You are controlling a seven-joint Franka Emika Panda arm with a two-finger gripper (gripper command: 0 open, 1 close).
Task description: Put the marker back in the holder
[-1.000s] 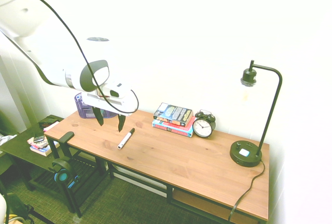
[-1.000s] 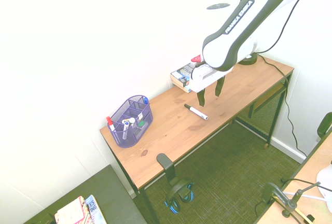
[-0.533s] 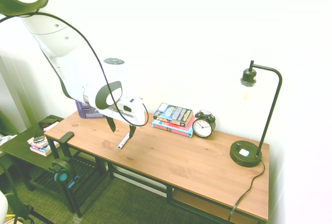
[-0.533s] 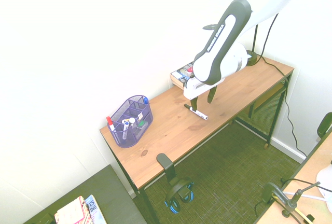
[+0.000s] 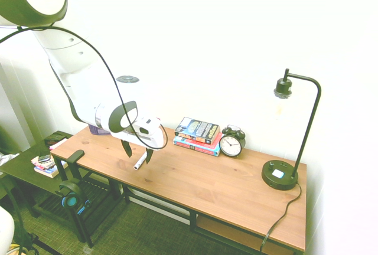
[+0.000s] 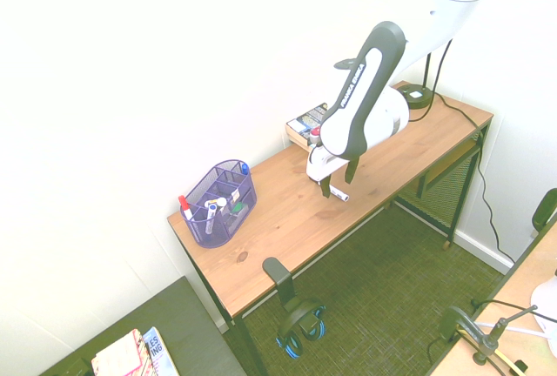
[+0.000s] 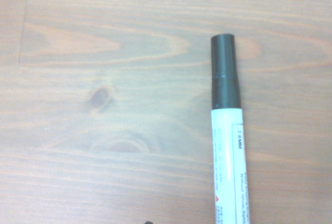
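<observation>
The marker [image 7: 226, 130], white-barrelled with a black cap, lies flat on the wooden desk [image 5: 224, 184]. My gripper [image 5: 137, 153] is low over it and open, one dark finger on each side of the barrel, which shows between them as the marker [image 5: 140, 160]. From the other side the gripper [image 6: 338, 183] covers most of the marker [image 6: 339, 194]; only its white end sticks out. The purple mesh holder [image 6: 222, 202] stands at the desk's far end with several pens in it. In the first exterior view my arm hides most of the holder [image 5: 96, 130].
A stack of books [image 5: 198, 132] and a black alarm clock [image 5: 231, 143] sit against the wall. A black desk lamp [image 5: 280, 174] stands at the other end. Headphones [image 6: 300, 319] hang off the desk's front edge near the holder. A low side table [image 5: 41, 160] holds books.
The arm has swung in and come down from well above the desk. The open gripper now sits low around the marker. The marker itself has not moved.
</observation>
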